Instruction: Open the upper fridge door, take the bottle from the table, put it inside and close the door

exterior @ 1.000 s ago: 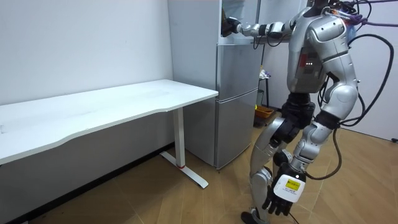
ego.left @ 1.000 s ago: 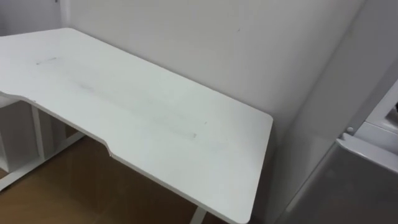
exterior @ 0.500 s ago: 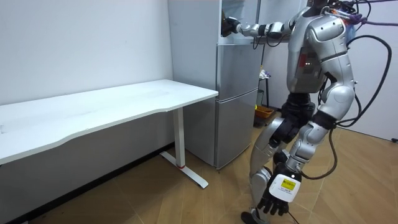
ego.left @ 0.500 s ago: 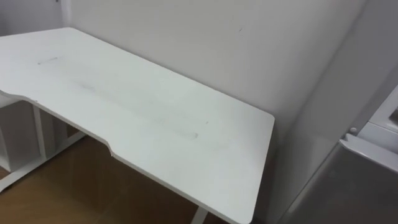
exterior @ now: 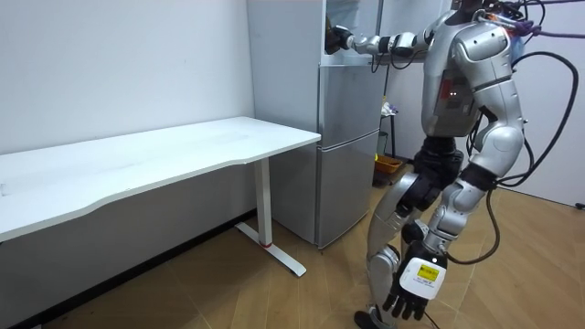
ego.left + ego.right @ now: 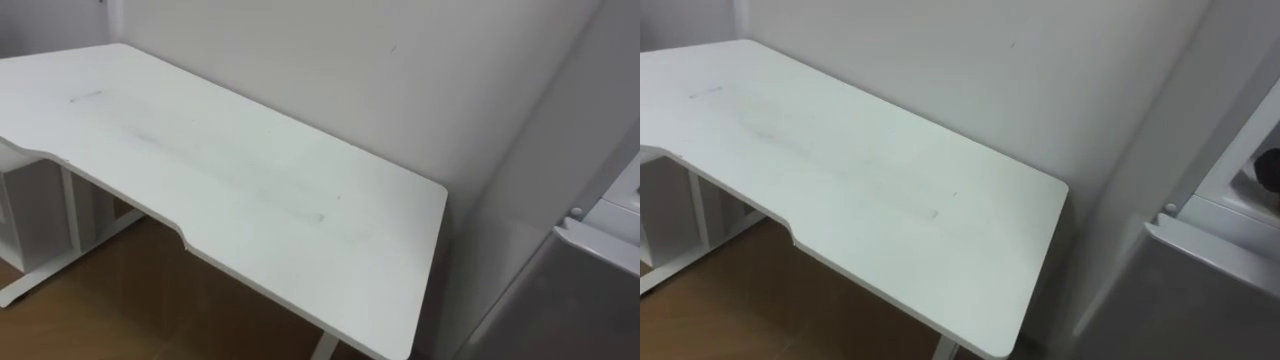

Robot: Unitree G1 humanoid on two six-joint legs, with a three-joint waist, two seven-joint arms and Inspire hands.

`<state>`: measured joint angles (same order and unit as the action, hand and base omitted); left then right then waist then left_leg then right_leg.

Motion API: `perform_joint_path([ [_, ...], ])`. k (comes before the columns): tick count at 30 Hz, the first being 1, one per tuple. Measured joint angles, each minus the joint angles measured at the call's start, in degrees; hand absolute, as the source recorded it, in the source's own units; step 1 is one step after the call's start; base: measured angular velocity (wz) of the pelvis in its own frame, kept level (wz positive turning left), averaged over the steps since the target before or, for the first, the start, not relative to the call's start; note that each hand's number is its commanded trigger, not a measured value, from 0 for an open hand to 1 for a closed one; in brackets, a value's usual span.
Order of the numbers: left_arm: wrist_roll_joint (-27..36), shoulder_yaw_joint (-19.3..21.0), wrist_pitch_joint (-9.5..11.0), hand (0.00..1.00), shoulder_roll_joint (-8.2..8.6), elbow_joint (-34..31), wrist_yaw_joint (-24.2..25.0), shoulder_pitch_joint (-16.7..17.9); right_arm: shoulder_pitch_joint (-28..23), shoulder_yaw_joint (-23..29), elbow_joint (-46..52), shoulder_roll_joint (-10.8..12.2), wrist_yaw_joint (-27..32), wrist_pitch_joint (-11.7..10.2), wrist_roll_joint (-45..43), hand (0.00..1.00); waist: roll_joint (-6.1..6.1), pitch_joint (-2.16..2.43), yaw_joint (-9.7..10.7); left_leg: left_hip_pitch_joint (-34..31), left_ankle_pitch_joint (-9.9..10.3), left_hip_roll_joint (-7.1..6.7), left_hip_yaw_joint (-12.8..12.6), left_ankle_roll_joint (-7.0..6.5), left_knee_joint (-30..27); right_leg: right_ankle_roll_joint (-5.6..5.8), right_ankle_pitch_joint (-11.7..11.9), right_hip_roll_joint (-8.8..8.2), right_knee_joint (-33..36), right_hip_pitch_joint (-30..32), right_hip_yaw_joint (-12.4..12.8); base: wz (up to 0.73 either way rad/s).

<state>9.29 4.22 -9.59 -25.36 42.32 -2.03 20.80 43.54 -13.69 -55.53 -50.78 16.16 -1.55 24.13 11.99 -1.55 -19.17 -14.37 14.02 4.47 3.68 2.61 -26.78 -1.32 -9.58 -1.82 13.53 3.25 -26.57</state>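
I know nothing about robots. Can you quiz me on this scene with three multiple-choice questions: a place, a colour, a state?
1. Where does the robot's right hand reach?
A the table top; B the upper fridge; C the floor.
2. What colour is the table?
A black; B white; C green.
3. How is the left hand?
A hanging by the leg, fingers relaxed; B gripping a cup; C flat on the table.
Answers: B, the arm stretches to the fridge's top compartment; B, its top is plain white; A, it hangs low holding nothing.
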Motion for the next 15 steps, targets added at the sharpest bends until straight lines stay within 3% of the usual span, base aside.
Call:
perform_joint_path([
  [13,0.1,-0.1,-2.1,0.00,-0.04,1.8,0.6,-1.6,0.0,1.9,-1.0,-0.3,-4.1,0.0,-0.6,1.00,-0.11,0.06,0.0,0.2,0.0,0.03,0.3,-0.19,0.0,0.03,0.2,0.31,-0.7,-0.4,-0.4,0.00],
  [15,0.1,-0.1,-2.3,0.00,-0.04,1.8,0.9,-1.6,0.0,2.7,-1.0,-0.3,-4.7,0.0,-1.9,0.76,-0.11,0.06,0.0,0.2,0.0,0.04,0.3,-0.18,0.0,0.03,0.2,0.31,-0.8,-0.4,-0.4,0.00],
])
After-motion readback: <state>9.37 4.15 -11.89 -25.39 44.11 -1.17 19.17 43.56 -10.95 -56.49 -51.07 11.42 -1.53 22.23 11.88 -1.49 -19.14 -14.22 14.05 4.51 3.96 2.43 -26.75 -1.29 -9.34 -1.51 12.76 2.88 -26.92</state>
